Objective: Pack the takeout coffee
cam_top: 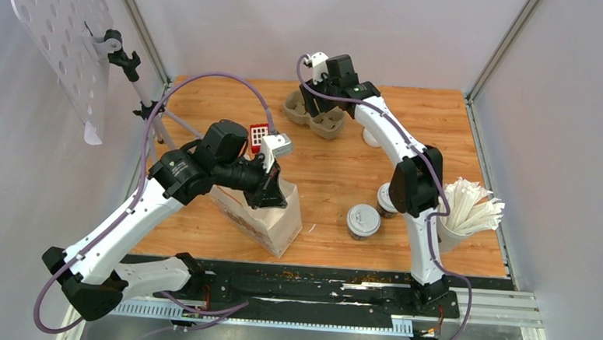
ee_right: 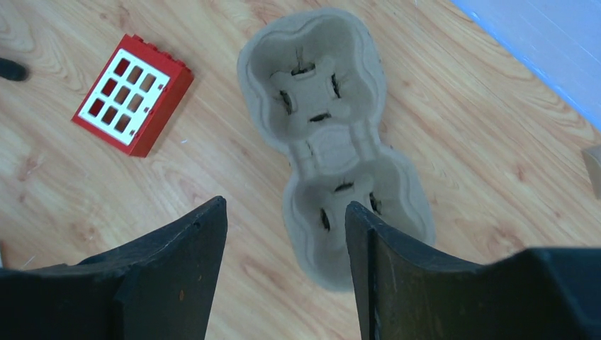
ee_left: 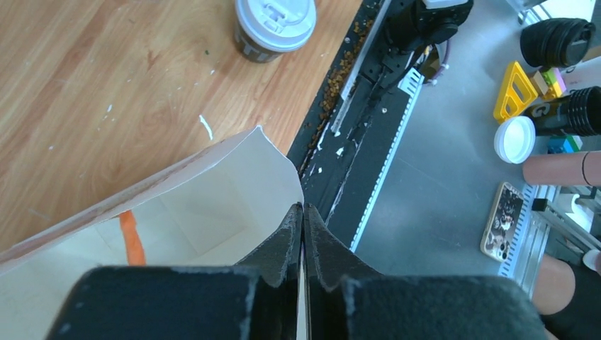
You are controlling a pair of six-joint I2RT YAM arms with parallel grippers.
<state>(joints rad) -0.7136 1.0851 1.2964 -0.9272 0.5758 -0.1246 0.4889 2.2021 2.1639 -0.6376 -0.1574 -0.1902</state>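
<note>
Two takeout coffee cups with white lids stand at the table's front right: one in the open, also seen in the left wrist view, the other half hidden behind the right arm. My left gripper is shut on the rim of a white paper bag, which stands open. My right gripper hangs open above the near end of the grey-brown pulp cup tray, one finger over its near well, the other over the wood.
A red brick with a white grid lies left of the tray. A white holder of sticks stands at the right edge. A perforated white board on a stand leans at the back left. A black rail runs along the near edge.
</note>
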